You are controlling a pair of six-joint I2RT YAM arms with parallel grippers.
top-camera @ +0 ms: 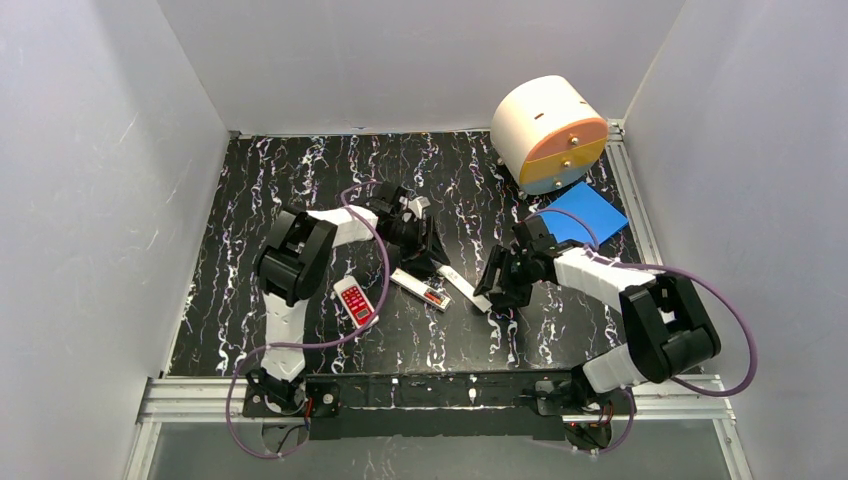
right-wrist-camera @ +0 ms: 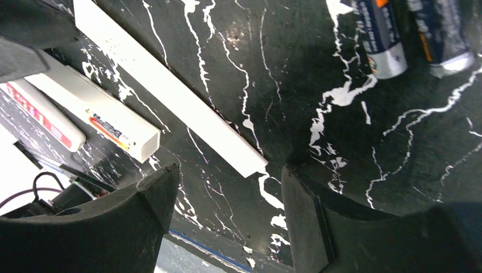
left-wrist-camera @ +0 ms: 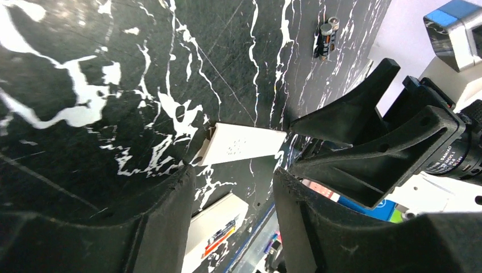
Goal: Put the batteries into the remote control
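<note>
The remote control [top-camera: 420, 289] is a long white bar lying at the table's middle, with a dark recess that shows red-orange inside. It also shows in the right wrist view [right-wrist-camera: 85, 105] and the left wrist view [left-wrist-camera: 213, 224]. A thin white strip [top-camera: 465, 288] lies just right of it, also seen in the right wrist view [right-wrist-camera: 170, 91] and the left wrist view [left-wrist-camera: 244, 145]. Two dark batteries [right-wrist-camera: 382, 40] lie loose on the table and show small in the left wrist view [left-wrist-camera: 325, 35]. My left gripper [top-camera: 422, 250] [left-wrist-camera: 232, 173] is half open above the remote's far end. My right gripper [top-camera: 496, 285] [right-wrist-camera: 230, 170] is open and empty at the strip's near end.
A shorter white remote with a red button face [top-camera: 355, 302] lies left of the remote control. A white drum with an orange and blue face [top-camera: 550, 135] stands at the back right, with a blue sheet [top-camera: 588, 212] in front of it. White walls enclose the table.
</note>
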